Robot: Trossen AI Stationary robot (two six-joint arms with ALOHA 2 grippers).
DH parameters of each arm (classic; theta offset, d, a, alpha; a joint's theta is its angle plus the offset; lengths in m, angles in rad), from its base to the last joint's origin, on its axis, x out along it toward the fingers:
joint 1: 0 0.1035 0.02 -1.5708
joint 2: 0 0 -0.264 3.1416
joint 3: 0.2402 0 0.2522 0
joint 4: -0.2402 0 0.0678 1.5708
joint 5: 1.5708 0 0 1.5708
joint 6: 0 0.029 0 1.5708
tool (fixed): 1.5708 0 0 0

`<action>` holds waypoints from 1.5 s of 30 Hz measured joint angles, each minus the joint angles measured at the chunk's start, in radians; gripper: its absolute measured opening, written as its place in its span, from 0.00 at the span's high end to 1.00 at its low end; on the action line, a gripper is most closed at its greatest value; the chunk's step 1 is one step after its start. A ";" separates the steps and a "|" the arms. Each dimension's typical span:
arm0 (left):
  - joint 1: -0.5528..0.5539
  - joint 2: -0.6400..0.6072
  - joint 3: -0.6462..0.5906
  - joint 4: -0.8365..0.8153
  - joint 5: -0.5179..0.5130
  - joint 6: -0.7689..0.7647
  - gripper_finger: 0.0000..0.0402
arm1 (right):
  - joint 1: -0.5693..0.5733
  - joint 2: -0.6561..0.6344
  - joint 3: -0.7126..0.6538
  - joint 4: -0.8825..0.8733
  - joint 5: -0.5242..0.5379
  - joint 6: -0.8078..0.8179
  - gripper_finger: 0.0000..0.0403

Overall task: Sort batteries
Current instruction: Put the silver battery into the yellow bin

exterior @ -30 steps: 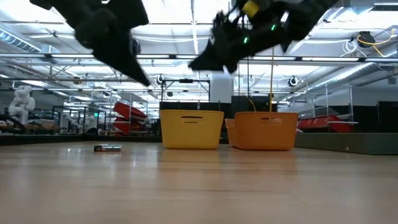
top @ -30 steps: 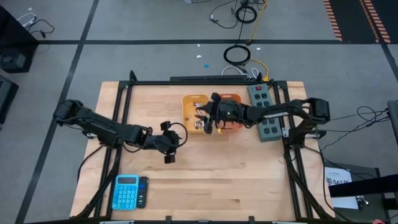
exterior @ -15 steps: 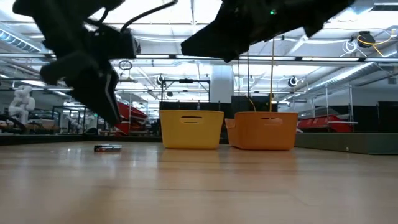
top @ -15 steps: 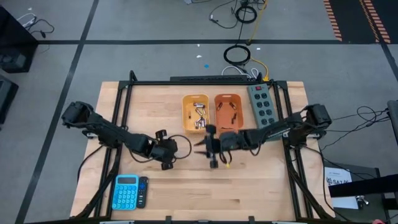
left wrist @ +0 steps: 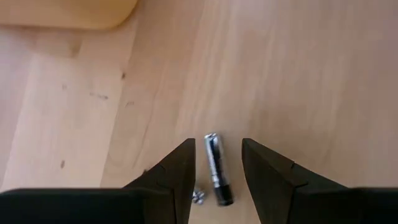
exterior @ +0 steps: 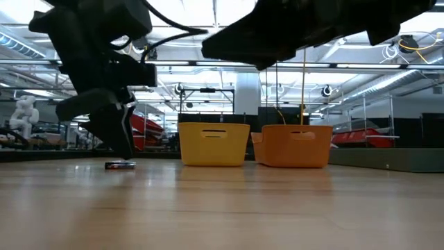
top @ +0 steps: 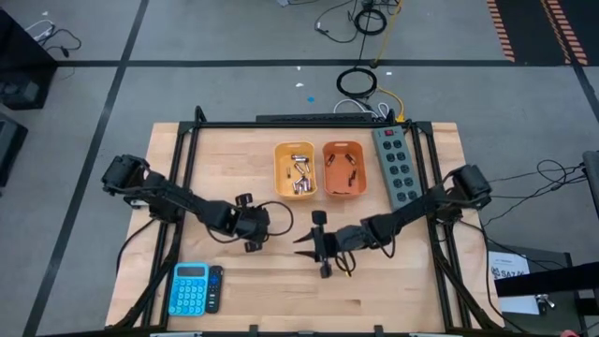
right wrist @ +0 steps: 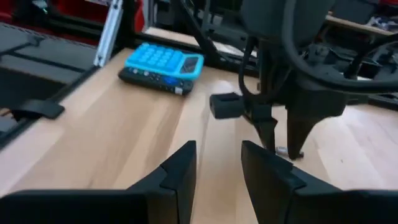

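Note:
One battery [left wrist: 216,168], a small silvery and dark cylinder, lies flat on the bare wood [exterior: 120,165]. My left gripper [left wrist: 217,144] is open and points down over it, one finger on each side with a gap, not touching [top: 253,225] [exterior: 118,139]. My right gripper [right wrist: 217,144] is open and empty at mid-table [top: 301,245], level and pointing toward the left gripper [right wrist: 283,134]. More batteries lie in the yellow bin [top: 296,170] and the orange bin [top: 343,170].
A grey power strip [top: 397,167] lies right of the bins. A blue calculator [top: 190,287] with a dark item [top: 214,287] beside it sits near the table's near-left corner. A tiny silvery bit [left wrist: 199,196] lies beside the battery. Bare wood spreads along the near edge.
My right gripper has drawn back from above the yellow bin toward the near edge, to mid-table. My left gripper has come down over the battery on the table and turned its fingers downward. The battery has stayed where it was.

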 joint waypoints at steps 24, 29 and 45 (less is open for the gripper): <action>0.156 -0.007 -0.127 0.168 0.247 0.228 0.94 | 0.123 0.018 -0.001 -0.028 0.233 0.193 0.71; 0.159 -0.008 -0.114 0.184 0.237 0.289 0.94 | 0.123 0.018 0.000 -0.058 0.266 0.249 0.71; 0.311 -0.068 -0.083 0.617 0.541 0.397 0.94 | 0.129 0.018 0.001 -0.342 0.415 0.550 0.71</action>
